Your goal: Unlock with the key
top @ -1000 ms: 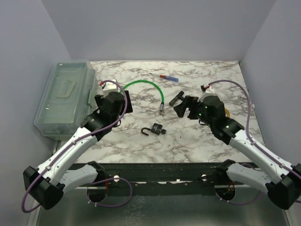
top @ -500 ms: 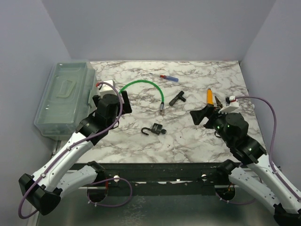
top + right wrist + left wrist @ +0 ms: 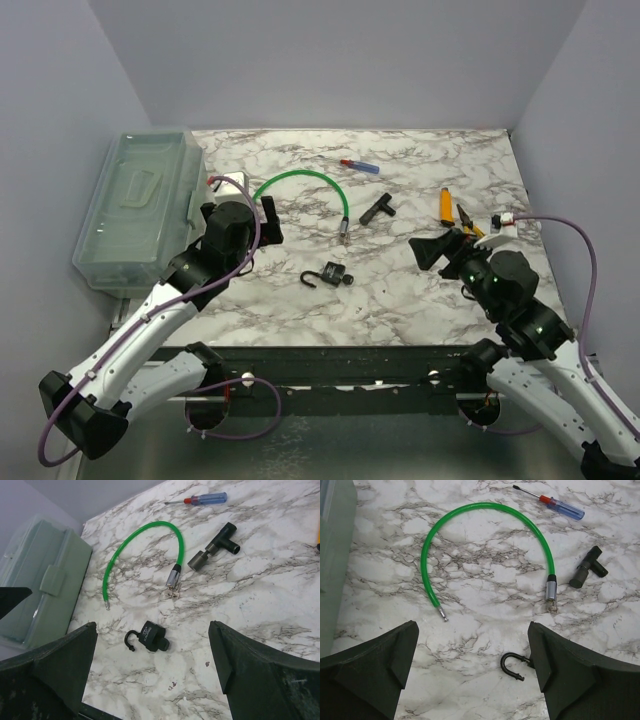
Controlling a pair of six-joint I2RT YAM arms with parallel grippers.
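A black padlock (image 3: 338, 273) lies in the middle of the marble table, its shackle (image 3: 131, 640) swung open to the left. A short black stub (image 3: 163, 645), apparently the key's head, sticks out of the body's bottom end. In the left wrist view only the shackle (image 3: 512, 660) shows beside the right finger. My left gripper (image 3: 268, 218) hovers open to the lock's upper left, apart from it. My right gripper (image 3: 438, 250) hovers open to the lock's right, nothing between its fingers. The padlock (image 3: 152, 636) lies on the table below and ahead of the right gripper's open jaws.
A green cable (image 3: 300, 183) arcs behind the lock, small silver bits (image 3: 172, 593) at its metal end. Behind it lie a red-and-blue screwdriver (image 3: 360, 165), a black T-shaped part (image 3: 377, 209) and orange-handled pliers (image 3: 448, 206). A clear plastic box (image 3: 135, 210) stands at the left edge.
My right arm has drawn back from beside the T-shaped part, to the right and toward the near edge. The left arm has only shifted slightly. The padlock has not moved.
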